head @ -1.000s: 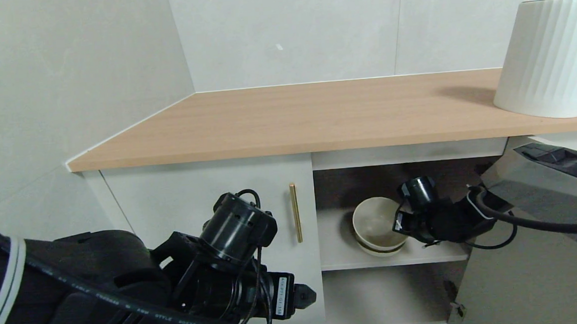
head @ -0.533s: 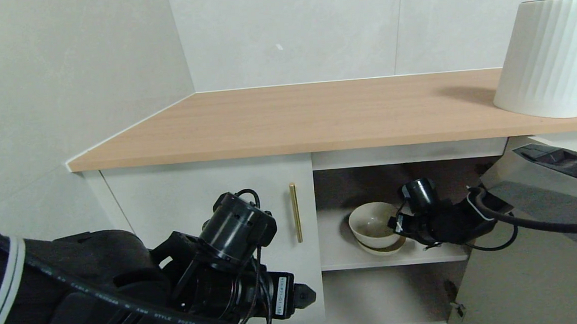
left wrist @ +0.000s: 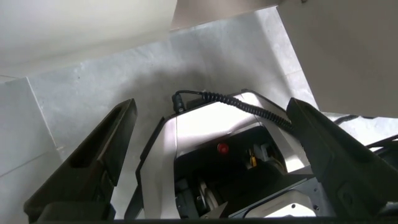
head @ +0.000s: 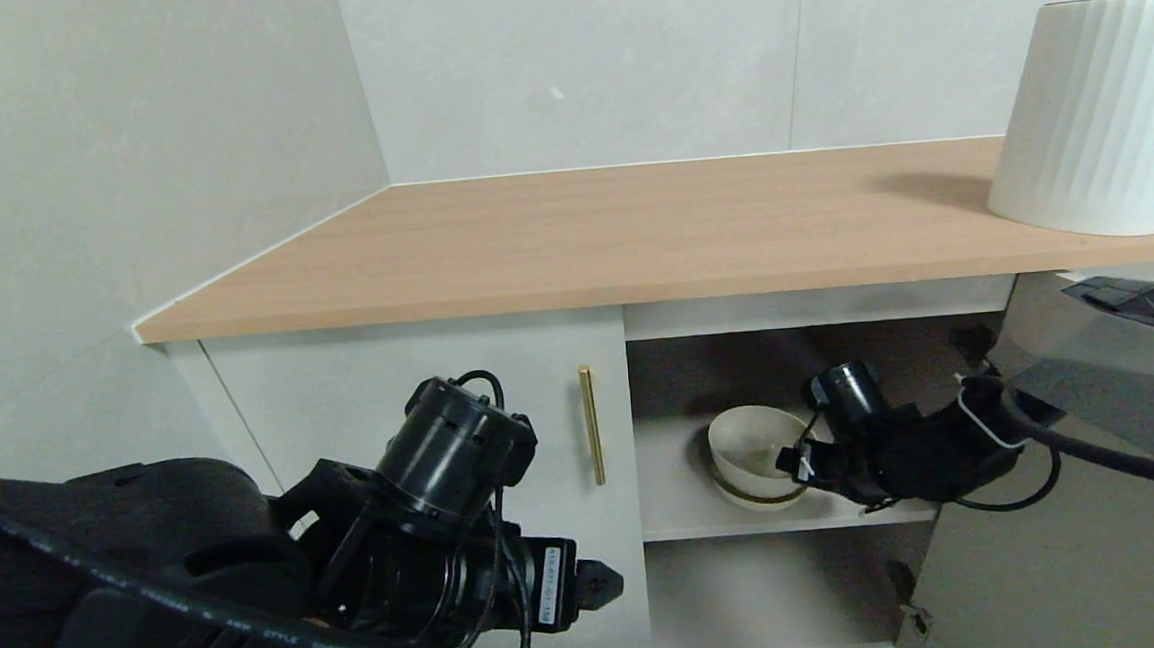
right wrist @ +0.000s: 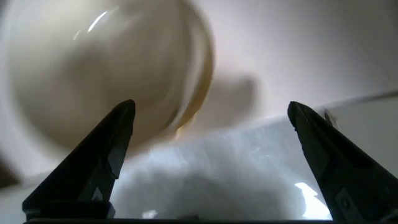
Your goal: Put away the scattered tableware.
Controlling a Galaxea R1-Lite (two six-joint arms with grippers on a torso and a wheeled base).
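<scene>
My left claw (head: 598, 585) hangs low before the cupboard door (head: 411, 394), fingers apart, holding nothing. Farther in, my right claw (right wrist: 211, 118) stands apart beside the bowl (head: 753, 445), which sits on the shelf (head: 679, 510). Placing looks finished. Next I need a straight pull-back that stays clear of the rim.

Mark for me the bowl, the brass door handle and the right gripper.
bowl (head: 748, 444), head view, inner wall.
brass door handle (head: 592, 438), head view, middle of the bar.
right gripper (head: 798, 461), head view, between its fingertips, by the bowl's rim.
</scene>
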